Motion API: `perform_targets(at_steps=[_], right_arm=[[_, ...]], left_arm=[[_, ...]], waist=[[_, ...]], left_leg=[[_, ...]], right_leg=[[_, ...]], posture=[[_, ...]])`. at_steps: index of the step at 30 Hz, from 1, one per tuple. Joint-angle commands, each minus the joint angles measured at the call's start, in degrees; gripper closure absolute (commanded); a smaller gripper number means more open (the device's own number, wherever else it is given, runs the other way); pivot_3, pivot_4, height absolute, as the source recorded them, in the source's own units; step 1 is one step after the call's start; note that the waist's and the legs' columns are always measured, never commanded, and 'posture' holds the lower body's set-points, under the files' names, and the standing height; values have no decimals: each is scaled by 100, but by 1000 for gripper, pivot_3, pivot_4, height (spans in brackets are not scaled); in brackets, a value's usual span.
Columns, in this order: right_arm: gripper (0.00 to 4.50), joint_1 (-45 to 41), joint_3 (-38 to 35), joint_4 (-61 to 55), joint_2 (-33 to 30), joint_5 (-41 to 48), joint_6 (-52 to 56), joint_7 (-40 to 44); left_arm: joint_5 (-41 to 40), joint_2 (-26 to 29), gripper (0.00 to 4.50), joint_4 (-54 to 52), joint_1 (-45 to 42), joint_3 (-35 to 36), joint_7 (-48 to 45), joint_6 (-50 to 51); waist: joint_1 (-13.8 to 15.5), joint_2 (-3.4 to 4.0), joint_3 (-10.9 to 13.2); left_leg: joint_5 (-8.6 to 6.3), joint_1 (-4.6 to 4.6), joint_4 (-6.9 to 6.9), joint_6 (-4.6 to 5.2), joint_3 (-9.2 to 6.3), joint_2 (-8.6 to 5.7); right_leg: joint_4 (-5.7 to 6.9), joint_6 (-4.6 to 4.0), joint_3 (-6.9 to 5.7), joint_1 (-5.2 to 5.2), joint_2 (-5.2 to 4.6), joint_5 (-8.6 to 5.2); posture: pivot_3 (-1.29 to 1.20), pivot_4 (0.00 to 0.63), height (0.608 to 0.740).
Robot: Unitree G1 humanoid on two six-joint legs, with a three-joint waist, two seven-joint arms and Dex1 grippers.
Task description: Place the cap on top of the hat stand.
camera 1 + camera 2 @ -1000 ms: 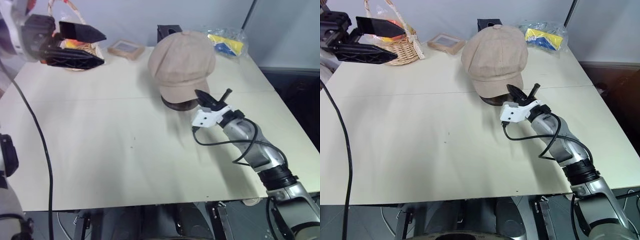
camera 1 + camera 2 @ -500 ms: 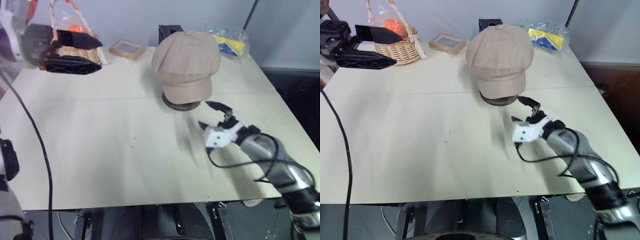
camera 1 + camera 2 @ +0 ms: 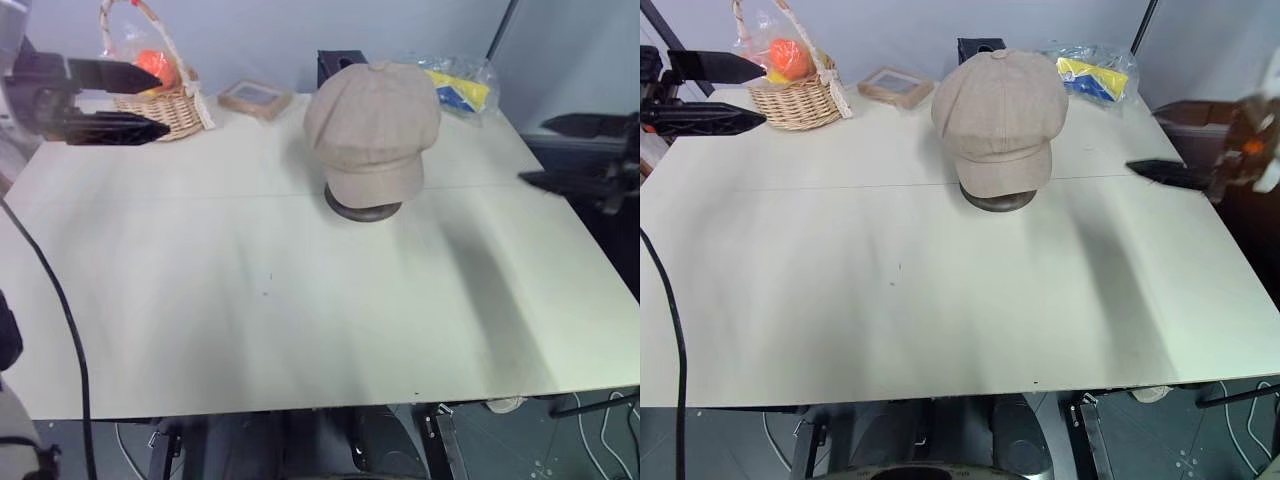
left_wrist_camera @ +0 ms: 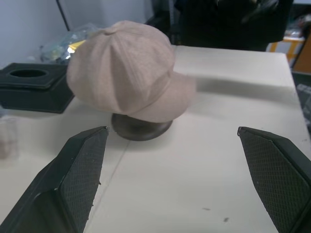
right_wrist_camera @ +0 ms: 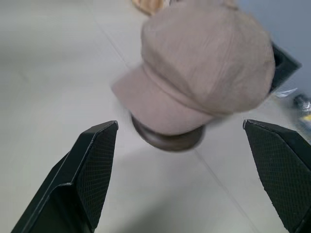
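The beige cap (image 3: pixel 372 125) sits on the hat stand, covering its top; of the stand I see just the dark round base (image 3: pixel 362 211), at the middle back of the table. My left gripper (image 3: pixel 160 100) hangs open, raised at the far left and well away from the cap. Over the table's right edge my right gripper (image 3: pixel 535 152) is also open and raised, with nothing between its fingers. Both wrist views look at the cap (image 4: pixel 126 68) between wide-spread fingers (image 5: pixel 92 165).
A wicker basket (image 3: pixel 165 100) with an orange thing stands at the back left. A small wooden frame (image 3: pixel 252 97), a black tissue box (image 3: pixel 335 62) and a plastic bag (image 3: pixel 455 85) line the back. The pale table (image 3: pixel 250 300) ends at the right beside a dark surface.
My right gripper let go at the cap's brim, opened, rose and swung right to the table's edge. The left gripper drifted left. The cap stays on the stand.
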Motion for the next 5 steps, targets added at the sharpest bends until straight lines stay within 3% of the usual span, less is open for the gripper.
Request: perform_targets(at_steps=[1, 5], right_arm=[[270, -459, 239, 398, -194, 31, 299, 754], [270, -645, 417, 495, -118, -81, 407, 994]], left_arm=[[26, 132, 0, -58, -122, 218, -39, -43], [-3, 207, 0, -228, 36, 264, -68, 90]], waist=[[8, 0, 0], [11, 0, 0]], left_leg=[[0, -4, 0, 0, 0, 1], [0, -10, -1, 0, 3, 0]], right_leg=[[0, 0, 0, -5, 1, 0], [1, 2, 1, -12, -1, 0]], posture=[[0, 150, 740], [0, 150, 740]])
